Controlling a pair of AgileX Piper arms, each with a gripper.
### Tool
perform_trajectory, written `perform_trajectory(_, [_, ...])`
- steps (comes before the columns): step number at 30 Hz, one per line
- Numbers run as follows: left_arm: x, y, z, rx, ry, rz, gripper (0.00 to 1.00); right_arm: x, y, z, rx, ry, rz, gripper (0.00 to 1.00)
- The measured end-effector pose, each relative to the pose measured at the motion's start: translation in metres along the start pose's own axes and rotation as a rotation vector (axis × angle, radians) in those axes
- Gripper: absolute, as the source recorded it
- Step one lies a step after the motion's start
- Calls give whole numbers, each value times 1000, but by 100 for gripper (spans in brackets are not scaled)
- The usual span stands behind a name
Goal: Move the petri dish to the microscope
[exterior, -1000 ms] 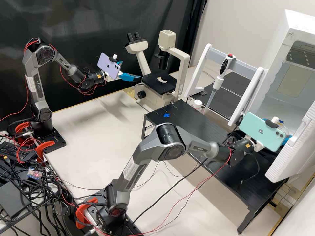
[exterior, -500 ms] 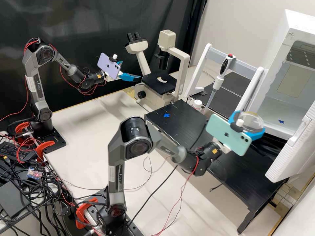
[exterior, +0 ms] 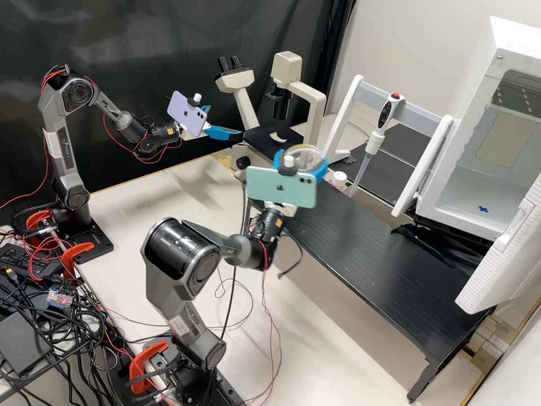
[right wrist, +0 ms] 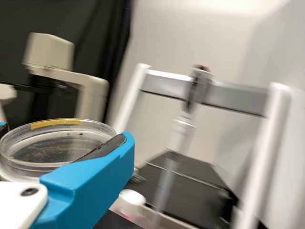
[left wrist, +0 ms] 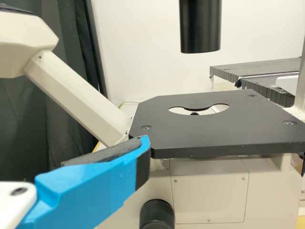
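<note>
While the right gripper [exterior: 302,162] pinches the petri dish [right wrist: 52,149] near the microscope [exterior: 315,113], the left gripper [exterior: 225,121] hangs spread beside the microscope; a hasty approach could clip the stage [left wrist: 209,131], jolting the dish loose.

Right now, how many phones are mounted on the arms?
2: a purple phone on the left arm, near the microscope; a mint-green phone on the right arm, whose gripper holds the petri dish.
</note>
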Motion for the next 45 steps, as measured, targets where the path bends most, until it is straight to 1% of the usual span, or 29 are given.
perform_trajectory(1, [0, 0, 0, 0, 0, 0, 100, 3, -7, -7, -11, 6, -12, 0])
perform_trajectory(2, [0, 0, 0, 0, 0, 0, 100, 5, -14, -14, -7, 13, -23, 0])
perform_trajectory(3, [0, 0, 0, 0, 0, 0, 100, 10, -21, -20, -21, 19, -36, 0])
perform_trajectory(5, [0, 0, 0, 0, 0, 0, 100, 20, -35, -34, -35, 38, -63, 0])
perform_trajectory(7, [0, 0, 0, 0, 0, 0, 100, 27, -49, -44, -45, 50, -94, 0])
perform_trajectory(9, [0, 0, 0, 0, 0, 0, 100, 36, -61, -53, -67, 65, -121, 0])
perform_trajectory(12, [0, 0, 0, 0, 0, 0, 100, 50, -80, -64, -86, 75, -172, 0])
perform_trajectory(15, [0, 0, 0, 0, 0, 0, 100, 68, -94, -71, -86, 68, -197, 0])
perform_trajectory(18, [0, 0, 0, 0, 0, 0, 100, 86, -106, -71, -69, 41, -222, 0])
perform_trajectory(23, [0, 0, 0, 0, 0, 0, 100, 114, -119, -71, -40, -1, -248, 0])
perform_trajectory(27, [0, 0, 0, 0, 0, 0, 100, 129, -124, -69, -38, -18, -267, 0])
perform_trajectory(30, [0, 0, 0, 0, 0, 0, 100, 150, -124, -68, -31, -32, -273, 0])
perform_trajectory(31, [0, 0, 0, 0, 0, 0, 100, 155, -126, -67, -25, -42, -281, 0])
perform_trajectory(32, [0, 0, 0, 0, 0, 0, 100, 161, -124, -67, -12, -53, -276, 0])
perform_trajectory(34, [0, 0, 0, 0, 0, 0, 100, 175, -124, -66, -12, -67, -277, 0])
perform_trajectory(37, [0, 0, 0, 0, 0, 0, 100, 188, -129, -65, -25, -70, -293, 0])
perform_trajectory(38, [0, 0, 0, 0, 0, 0, 100, 194, -131, -65, -41, -68, -302, 0])
perform_trajectory(39, [0, 0, 0, 0, 0, 0, 100, 196, -131, -66, -44, -67, -302, 0])
perform_trajectory(45, [0, 0, 0, 0, 0, 0, 100, 215, -142, -63, -44, -102, -350, 0])
